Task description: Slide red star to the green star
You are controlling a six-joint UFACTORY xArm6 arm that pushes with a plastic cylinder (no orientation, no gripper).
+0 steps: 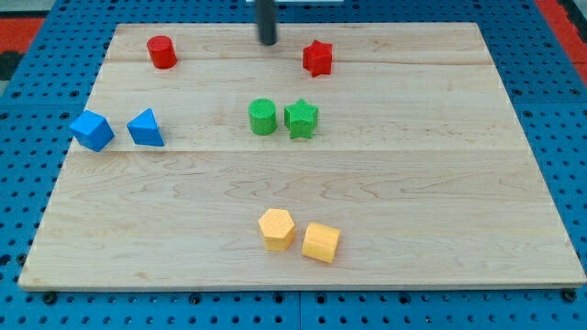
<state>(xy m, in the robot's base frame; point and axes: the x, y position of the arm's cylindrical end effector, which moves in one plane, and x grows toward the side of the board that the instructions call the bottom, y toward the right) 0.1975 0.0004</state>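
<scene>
My tip (267, 41) sat left of red star (317, 58), apart; no claw fitted. Risk: sideways push sends it past green star (301, 118), or nudges green cylinder (262, 116).

Dark straight rod (267, 20) is cut off by the view's top edge, so only its lower stretch shows; my tip (267, 42) is visible w/ slight blur. Blue perforated base (23, 101) under the pale wooden table (413, 183) runs off the view on left, right & bottom. Red-and-white strips in the top corners, e.g. (561, 13), are clipped & too blurred to identify.
</scene>
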